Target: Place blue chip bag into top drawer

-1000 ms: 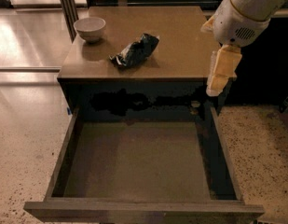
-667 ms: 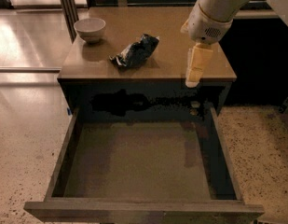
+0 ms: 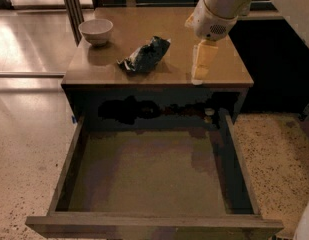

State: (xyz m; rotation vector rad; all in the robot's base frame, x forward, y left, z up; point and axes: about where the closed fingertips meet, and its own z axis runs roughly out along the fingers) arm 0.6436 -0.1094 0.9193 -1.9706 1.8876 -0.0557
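Observation:
The blue chip bag (image 3: pixel 144 55) lies crumpled on the cabinet top, a little left of its middle, dark and glossy. The top drawer (image 3: pixel 69 164) is pulled fully out below, its olive-brown floor bare. My gripper (image 3: pixel 202 66) hangs from the white arm over the right part of the cabinet top, to the right of the bag and apart from it. It holds nothing.
A small white bowl (image 3: pixel 96 30) stands at the back left corner of the cabinet top (image 3: pixel 169 29). A dark post (image 3: pixel 71 4) rises behind it. Speckled floor lies on both sides of the drawer. A dark cabinet stands to the right.
My gripper has moved left across the cabinet top, from past its right edge towards the bag. The bag, the bowl and the drawer have not moved.

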